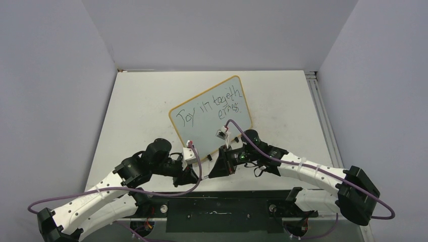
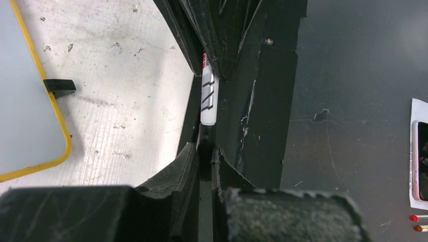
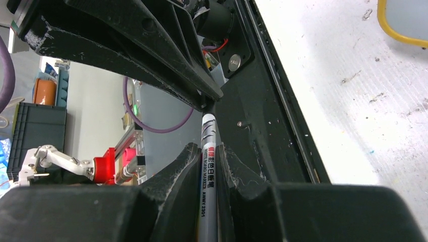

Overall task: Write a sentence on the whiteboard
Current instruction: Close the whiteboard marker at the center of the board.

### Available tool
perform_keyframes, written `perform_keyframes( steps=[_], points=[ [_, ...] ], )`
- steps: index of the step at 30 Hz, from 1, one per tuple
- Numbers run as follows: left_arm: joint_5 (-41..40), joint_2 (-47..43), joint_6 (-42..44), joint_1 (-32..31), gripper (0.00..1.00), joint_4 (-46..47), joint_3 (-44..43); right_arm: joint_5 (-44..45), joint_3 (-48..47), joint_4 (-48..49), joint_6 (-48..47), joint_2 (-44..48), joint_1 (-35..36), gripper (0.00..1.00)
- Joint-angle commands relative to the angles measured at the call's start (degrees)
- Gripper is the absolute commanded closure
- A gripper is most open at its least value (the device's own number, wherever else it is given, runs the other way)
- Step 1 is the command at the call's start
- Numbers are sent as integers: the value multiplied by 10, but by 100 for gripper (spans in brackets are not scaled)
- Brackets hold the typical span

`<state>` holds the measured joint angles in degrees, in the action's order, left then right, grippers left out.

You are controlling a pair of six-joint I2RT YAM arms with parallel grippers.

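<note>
Scuffed white tabletop (image 1: 136,111), grey walls (image 1: 50,75) around it, white marker pen (image 3: 208,166) (black print on its barrel), dark scratched surface (image 2: 353,75).

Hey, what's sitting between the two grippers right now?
A white marker spans the gap: the right gripper is shut on it and its far end meets the left gripper. Both wrist views show it.

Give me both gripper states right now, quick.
Left gripper: closed, tips by the marker's end; any grip on it unclear.
Right gripper: closed on the marker.
</note>
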<state>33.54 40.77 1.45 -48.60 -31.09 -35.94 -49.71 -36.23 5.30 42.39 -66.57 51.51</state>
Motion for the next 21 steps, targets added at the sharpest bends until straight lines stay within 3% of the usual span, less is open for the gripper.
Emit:
perform_keyframes(
  steps=[1,21],
  points=[
    [-6,-10,-9,7,100,207,-23,-15,7,77,17,-15,41,95],
    [3,-5,-11,10,100,239,-23,7,29,127,35,-23,59,95]
  ],
)
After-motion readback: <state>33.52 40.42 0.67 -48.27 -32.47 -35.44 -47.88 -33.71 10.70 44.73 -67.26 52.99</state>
